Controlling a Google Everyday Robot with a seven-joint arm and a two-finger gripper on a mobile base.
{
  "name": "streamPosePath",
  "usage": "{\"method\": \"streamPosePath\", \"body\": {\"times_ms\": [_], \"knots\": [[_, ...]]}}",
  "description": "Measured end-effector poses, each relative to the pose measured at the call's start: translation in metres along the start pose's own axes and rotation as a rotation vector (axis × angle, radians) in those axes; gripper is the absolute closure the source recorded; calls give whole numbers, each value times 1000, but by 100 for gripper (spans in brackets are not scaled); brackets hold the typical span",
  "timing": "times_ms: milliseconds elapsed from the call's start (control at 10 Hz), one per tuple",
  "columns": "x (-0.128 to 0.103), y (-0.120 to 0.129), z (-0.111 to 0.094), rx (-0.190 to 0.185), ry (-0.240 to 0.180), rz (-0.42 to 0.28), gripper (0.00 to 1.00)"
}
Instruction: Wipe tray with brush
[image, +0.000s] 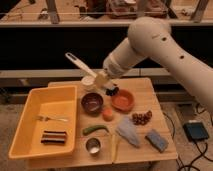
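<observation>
The yellow tray (25, 125) lies on the left of the wooden table, with a silver fork (51, 119) and a dark striped block (54, 137) inside it. My gripper (104, 80) hovers above the table's middle, to the right of the tray and over the bowls, shut on the brush (79, 63). The brush's white handle slants up to the left. Its black bristle head (112, 90) points down to the right, just above the orange bowl (123, 100).
A dark bowl (92, 102), an orange fruit (108, 114), a green pepper (95, 129), a metal cup (92, 145), a grey cloth (128, 132), a blue sponge (157, 140), grapes (141, 118) and a white cup (88, 82) crowd the table right of the tray.
</observation>
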Motion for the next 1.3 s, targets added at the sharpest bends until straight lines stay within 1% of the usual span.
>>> {"method": "streamPosePath", "body": {"times_ms": [200,300,400,500,600,700,800,900,1300], "knots": [[34,-32,33,13,-52,-74,90],[44,-42,48,23,-74,-94,90],[55,-53,68,37,-101,-115,90],[69,-67,94,52,-135,-139,90],[77,-76,113,64,-158,-152,90],[85,-86,139,82,-187,-166,90],[89,-91,156,95,-202,-167,90],[91,-94,164,102,-207,-169,90],[91,-93,164,101,-207,-166,90]]}}
